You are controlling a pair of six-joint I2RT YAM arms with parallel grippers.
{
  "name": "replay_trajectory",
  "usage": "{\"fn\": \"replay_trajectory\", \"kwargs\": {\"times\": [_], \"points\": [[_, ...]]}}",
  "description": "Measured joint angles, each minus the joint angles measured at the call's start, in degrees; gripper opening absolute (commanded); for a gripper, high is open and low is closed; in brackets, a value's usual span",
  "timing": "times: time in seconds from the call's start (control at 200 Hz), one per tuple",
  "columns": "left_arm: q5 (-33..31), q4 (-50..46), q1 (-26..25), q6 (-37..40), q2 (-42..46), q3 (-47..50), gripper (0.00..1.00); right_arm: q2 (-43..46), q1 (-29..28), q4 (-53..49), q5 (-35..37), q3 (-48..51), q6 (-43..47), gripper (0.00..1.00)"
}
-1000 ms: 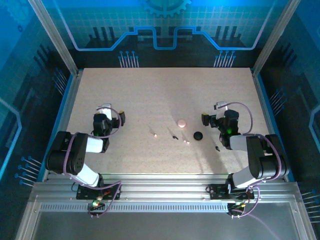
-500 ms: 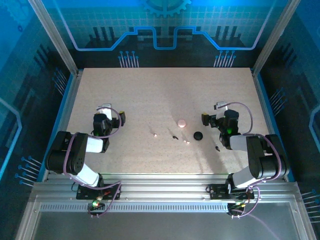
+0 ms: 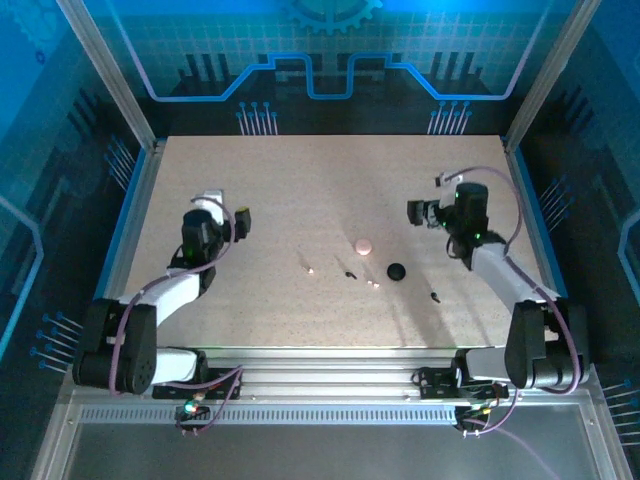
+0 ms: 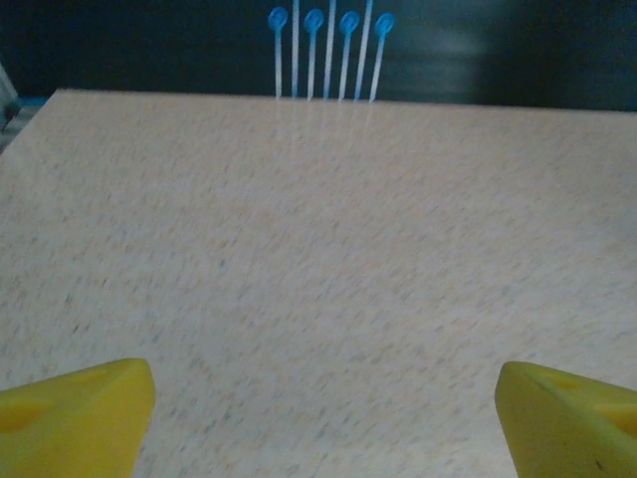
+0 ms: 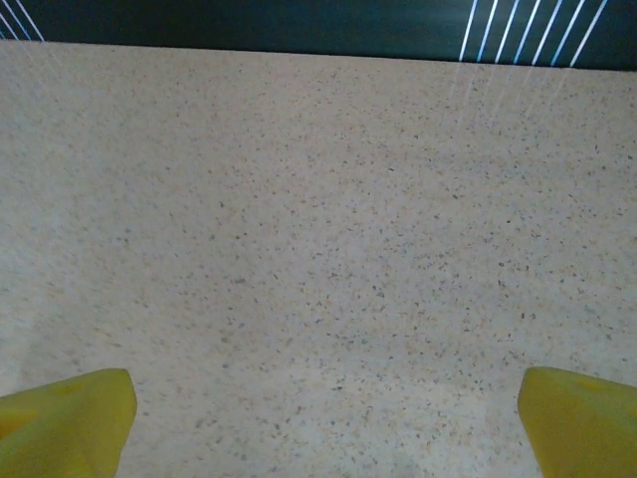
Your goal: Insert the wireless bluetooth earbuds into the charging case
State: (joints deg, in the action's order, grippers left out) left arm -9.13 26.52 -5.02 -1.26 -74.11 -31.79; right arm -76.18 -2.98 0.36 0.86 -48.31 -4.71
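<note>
Speckled beige counter (image 3: 300, 180) lies inside a blue-lit enclosure with a dark, circuit-patterned back wall (image 3: 320, 70) and metal frame posts at the corners. On the near half of the counter, around its middle, the task's pieces lie scattered in a loose row. A round pinkish case (image 3: 364, 245) sits farthest back. A round black case (image 3: 397, 271) lies to its right and nearer the arms, apart from it.

Of the wireless bluetooth earbuds, one whitish bud (image 3: 311, 269) lies alone at the left end of the row. A black bud (image 3: 349, 274) lies to its right, and a pair of whitish buds (image 3: 372, 285) lies close together just left of the black case. A second black bud (image 3: 436, 295) lies off to the right, near the right arm. All of them rest on the counter, outside the cases, and are too small to show more.

Well left of the row, the left end effector (image 3: 222, 213) hovers over bare counter. In its wrist view the yellow fingers (image 4: 75, 413) stand wide apart with nothing between them. To the right of the black case and farther back, the right end effector (image 3: 430, 205) hovers. Its own yellow fingertips (image 5: 65, 423) are spread just as wide and grip nothing, with speckled counter running ahead of them to the dark wall
</note>
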Motion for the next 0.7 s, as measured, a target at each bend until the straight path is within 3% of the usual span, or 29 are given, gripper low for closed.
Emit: {"fn": "replay_trajectory", "kwargs": {"times": [0.18,0.355,0.7], "points": [[0.2,-20.7,-4.4,-3.6,2.6,-12.5,0.84,-0.8,-1.3,-23.6,-3.4,-13.1,-4.4,1.0],[2.3,-36.0,-5.1,-9.4,2.5,-16.6,0.83,-2.8,-10.3,-38.9,-4.8,-14.8,-8.8,0.99],[2.3,-49.4,-5.1,-15.3,-1.1,-17.7,0.84,-17.8,-23.3,-50.6,-2.4,-27.7,-23.1,0.85]]}}
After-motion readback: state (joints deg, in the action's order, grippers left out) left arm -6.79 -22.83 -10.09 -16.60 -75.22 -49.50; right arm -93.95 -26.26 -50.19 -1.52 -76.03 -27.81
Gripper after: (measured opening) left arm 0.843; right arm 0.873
